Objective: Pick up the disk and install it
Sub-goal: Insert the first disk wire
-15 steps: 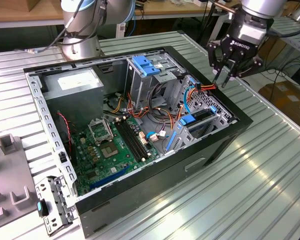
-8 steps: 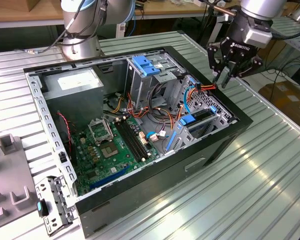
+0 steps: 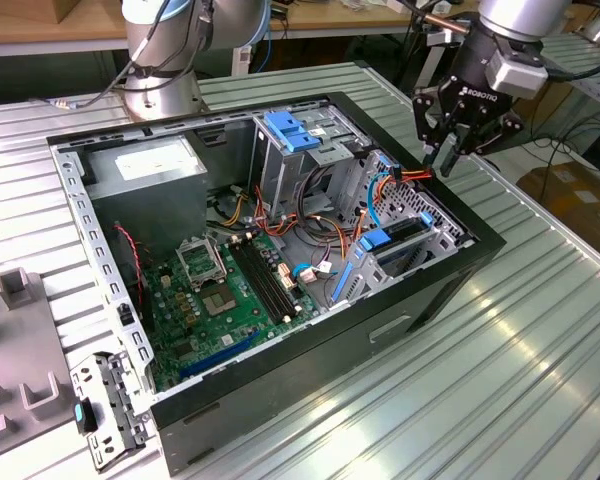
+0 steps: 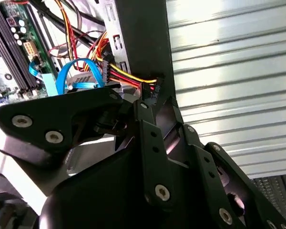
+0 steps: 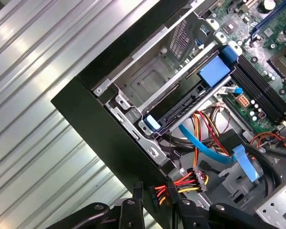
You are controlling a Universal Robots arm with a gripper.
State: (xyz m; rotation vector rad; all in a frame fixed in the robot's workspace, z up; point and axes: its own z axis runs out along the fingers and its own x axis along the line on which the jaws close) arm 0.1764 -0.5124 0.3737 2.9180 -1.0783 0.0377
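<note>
1. Outwardly, in the exterior view, the gripper [image 3: 448, 152] hangs over the open computer case [image 3: 420, 300] at its far corner on the exterior view's right, just above a bundle of orange and red cables [image 3: 405, 177]. The disk [image 3: 398, 235], dark with blue rails, sits on edge in the drive cage [image 3: 442, 226] below and nearer the camera, apart from the gripper.

2. In the second wrist view, the gripper's fingers [image 4: 152, 112] stand close together, narrow, against the case's black wall, with a black connector on yellow and red wires at their tips; whether they pinch it cannot be told.

3. In the first wrist view, the disk [image 5: 193, 98] lies seated in its slot of the cage, blue tab at its end. Judging by this, the disk looks already installed, with cabling seemingly left.
</note>
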